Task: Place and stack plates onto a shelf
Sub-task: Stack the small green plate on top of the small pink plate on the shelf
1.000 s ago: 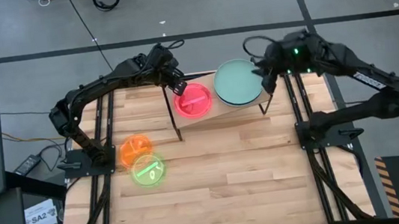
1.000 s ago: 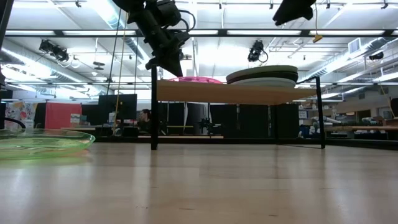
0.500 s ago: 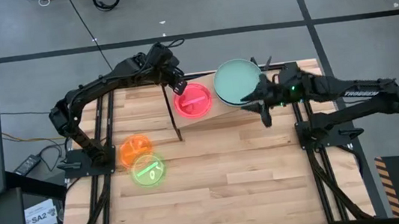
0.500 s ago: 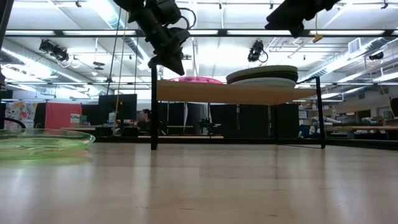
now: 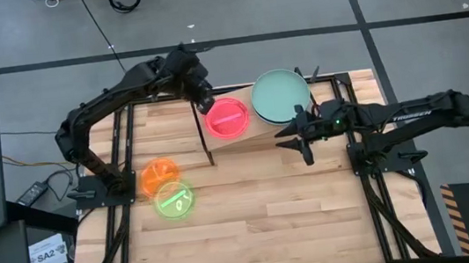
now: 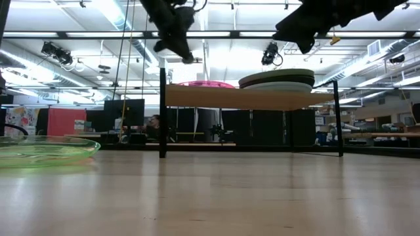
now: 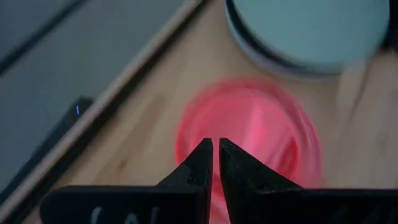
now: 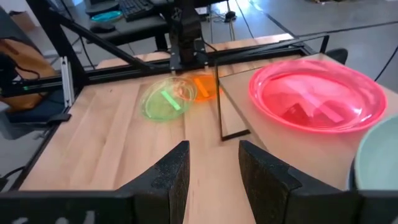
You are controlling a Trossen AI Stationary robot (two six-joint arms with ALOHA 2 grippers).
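The shelf (image 5: 257, 135) carries a pink plate (image 5: 227, 117) on its left half. On its right half is a stack of larger plates with a mint-green one (image 5: 280, 96) on top. An orange plate (image 5: 159, 173) and a neon-green plate (image 5: 175, 199) lie on the tabletop at the left. My left gripper (image 5: 205, 103) hangs shut and empty just above the pink plate's far-left rim (image 7: 205, 124). My right gripper (image 5: 294, 139) is open and empty. It hovers off the shelf's near right side, pointing toward the table's left.
The shelf stands on thin black legs (image 6: 162, 111), with open room under it. The slatted tabletop (image 5: 271, 216) lies bare in front of the shelf. Black frame rails (image 5: 375, 195) run along both sides of the table. The room beyond holds desks and screens.
My left gripper has risen from the pink plate's far-left rim, still shut and empty. My right gripper has come down from beside the mint-green stack toward the table's near edge. It has tipped toward level and its fingers stay open. No plate has moved.
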